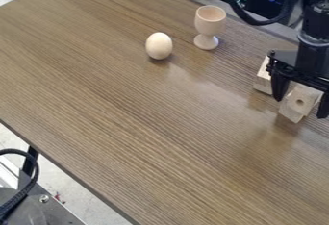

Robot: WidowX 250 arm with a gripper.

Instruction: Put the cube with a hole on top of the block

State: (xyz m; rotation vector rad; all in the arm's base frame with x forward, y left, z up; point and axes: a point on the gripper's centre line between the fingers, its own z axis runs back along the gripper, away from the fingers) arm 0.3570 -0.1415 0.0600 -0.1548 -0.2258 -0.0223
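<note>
- Here we are over the table point(147, 118), and the gripper point(300, 108) hangs down on the right-hand side of the surface, fairly near the long far edge.
- Its fingers stand wide, one to either side of the cube with a hole point(308, 95); we see no firm squeeze, though we can't rule out a light touch on one side.
- Our cube sits between those fingers, its hole facing us, its lower part angled toward the table's near edge; whether it is lifted at all, we can't tell.
- The block point(262, 81) is just beside it, a little closer to the far edge and partly hidden behind a finger, so we can't make out its full shape.
- Over toward the middle of the far edge stands the egg cup point(209, 24), upright, with the wooden egg point(158, 45) near it on the surface; both are well apart from our pair.
- So we'd call this the grasping step: gripper lined up, stacking not yet done.
- Next, we reckon, we want the fingers drawn in evenly on the cube's sides, then a straight lift until it clears the block's top.
- After that it's a short shift toward the far edge, a level lowering and a gentle release; we'd watch that finger beside the block, as it could nudge it away.
</note>
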